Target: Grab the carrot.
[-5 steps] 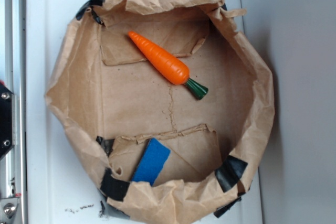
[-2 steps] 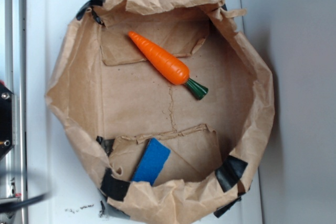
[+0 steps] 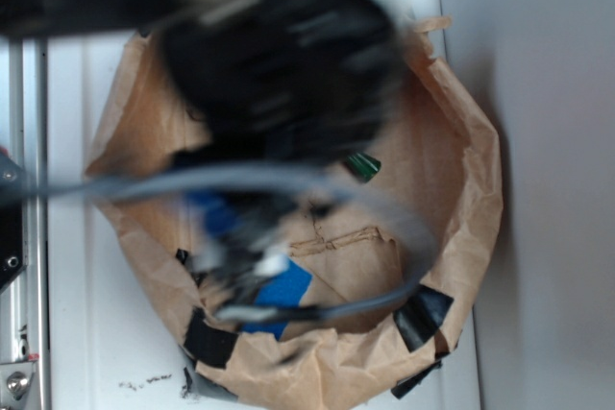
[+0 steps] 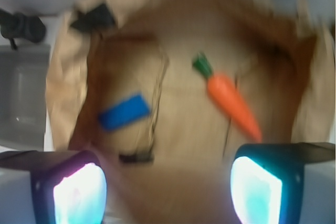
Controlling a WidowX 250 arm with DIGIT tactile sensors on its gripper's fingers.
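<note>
The orange carrot (image 4: 231, 103) lies on the brown paper floor in the wrist view, its dark green stem pointing up-left and its tip down-right. My gripper (image 4: 168, 192) is open and empty, its two lit pads (image 4: 79, 192) wide apart at the bottom of that view. It hovers above the paper, with the carrot ahead and to the right. In the exterior view my blurred black arm (image 3: 279, 74) covers the carrot's orange body. Only the carrot's green stem (image 3: 362, 166) shows there.
The brown paper bag (image 3: 480, 170) forms a walled basin with crumpled rims and black tape at the corners. A flat blue rectangular piece (image 3: 283, 293) (image 4: 123, 111) lies inside near the front. A grey cable (image 3: 240, 178) loops across the bag.
My arm has swung in fast from the left and now hangs blurred over the bag, hiding the carrot's body. The carrot and the blue piece have not moved.
</note>
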